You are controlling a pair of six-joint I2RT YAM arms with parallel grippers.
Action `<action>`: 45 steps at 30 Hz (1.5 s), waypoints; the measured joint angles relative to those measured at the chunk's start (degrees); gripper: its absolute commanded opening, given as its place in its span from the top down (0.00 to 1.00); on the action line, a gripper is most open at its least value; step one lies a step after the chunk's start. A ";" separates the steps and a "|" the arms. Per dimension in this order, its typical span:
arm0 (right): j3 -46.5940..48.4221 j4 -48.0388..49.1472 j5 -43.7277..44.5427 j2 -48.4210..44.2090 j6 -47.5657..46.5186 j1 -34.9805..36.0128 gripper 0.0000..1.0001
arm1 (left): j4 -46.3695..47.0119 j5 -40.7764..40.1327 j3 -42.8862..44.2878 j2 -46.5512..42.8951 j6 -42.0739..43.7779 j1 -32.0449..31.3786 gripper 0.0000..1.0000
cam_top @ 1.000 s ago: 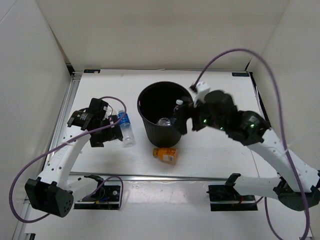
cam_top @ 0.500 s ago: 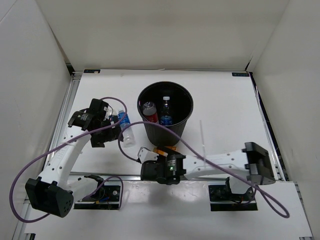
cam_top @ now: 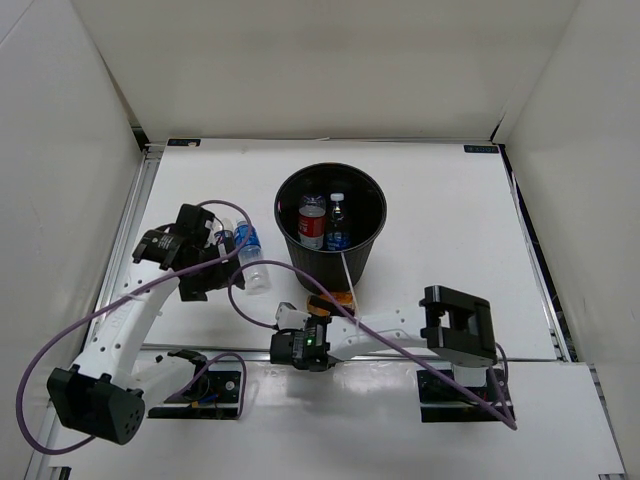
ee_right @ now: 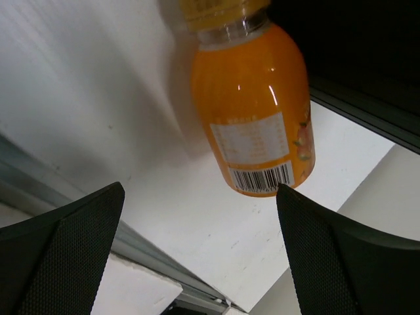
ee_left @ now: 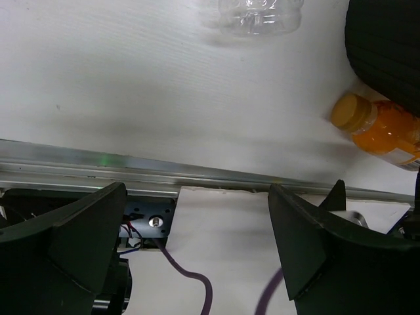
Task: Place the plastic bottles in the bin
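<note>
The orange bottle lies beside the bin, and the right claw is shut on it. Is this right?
No: the right claw is open, not shut on the orange bottle, as the right wrist view shows. It does lie beside the bin.

The bin (cam_top: 331,222) stands mid-table (cam_top: 450,220), and inside it a first bottle (cam_top: 312,222) sits at 9 o'clock of a second bottle (cam_top: 336,225). A third bottle (cam_top: 250,255) lies on the table at the bin's 8 o'clock, with the left gripper (ee_left: 197,216) at its 9 o'clock. A fourth bottle (ee_right: 252,111) lies right beside the bin's base at 6 o'clock, with the right gripper (ee_right: 200,197) at that bottle's 6 o'clock.
</note>
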 measured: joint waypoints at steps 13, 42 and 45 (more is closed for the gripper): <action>5.01 -7.02 10.80 9.73 12.07 0.11 0.00 | -0.87 -1.73 -0.04 -1.11 -0.24 0.07 0.00; 7.08 -1.11 11.21 11.21 2.27 -4.11 0.00 | -1.46 -1.33 -2.01 -3.78 -2.10 0.09 0.00; 7.15 -0.59 10.91 11.21 1.66 -4.81 0.00 | -1.64 -1.46 -1.70 -3.78 -2.10 0.09 0.00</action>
